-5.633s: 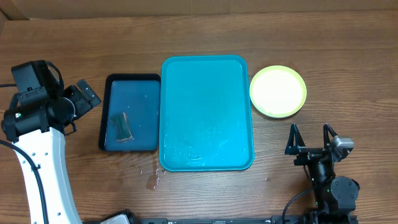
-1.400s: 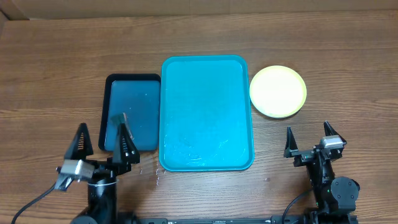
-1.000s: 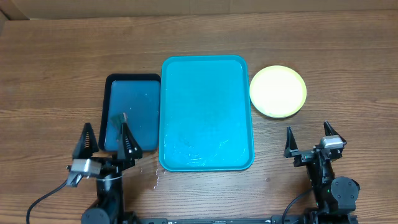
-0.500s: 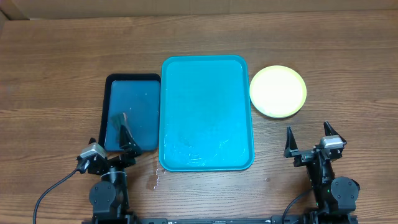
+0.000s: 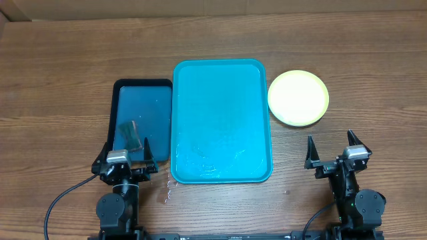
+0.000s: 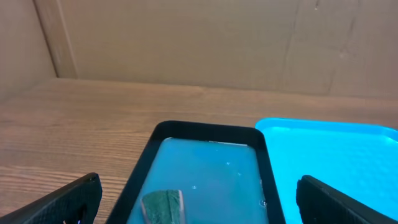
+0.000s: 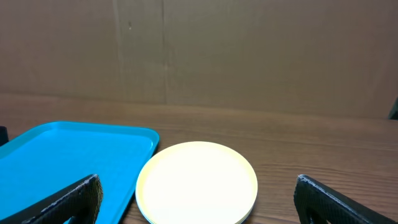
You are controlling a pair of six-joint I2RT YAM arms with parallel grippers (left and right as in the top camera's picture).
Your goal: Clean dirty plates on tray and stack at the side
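**As no plate lies on the tray, the job looks finished**

As far as the overhead view shows, the wooden table [image 5: 53,67] carries the turquoise tray [image 5: 220,100] in its middle. The tray holds no plates, only a wet shine near its 6 o'clock edge. At 9 o'clock of it, just beside, lies the smaller dark navy tray [image 5: 143,100] with water and a green sponge-like piece [image 5: 131,135] inside. The plates [image 5: 298,98] sit at 2 o'clock of the turquoise tray, on the table and close to its rim. They read as one yellow-green round, so I cannot count how many are stacked.

The left gripper [image 5: 127,150] hangs at 7 o'clock, over the near end of the navy tray, with its jaws spread wide and nothing between them. The right gripper [image 5: 330,143] is at 5 o'clock, near the plates at their 6 o'clock side, equally wide and holding nothing.

I judge that cleaning and stacking are done and the arms are parked. To end well, both should keep low and apart from the stack. If a check is wanted, the right wrist view serves, because the top plate looks clean there. Some water drops [image 5: 165,193] lie on the table at 7 o'clock of the turquoise tray. Nothing blocks either arm.
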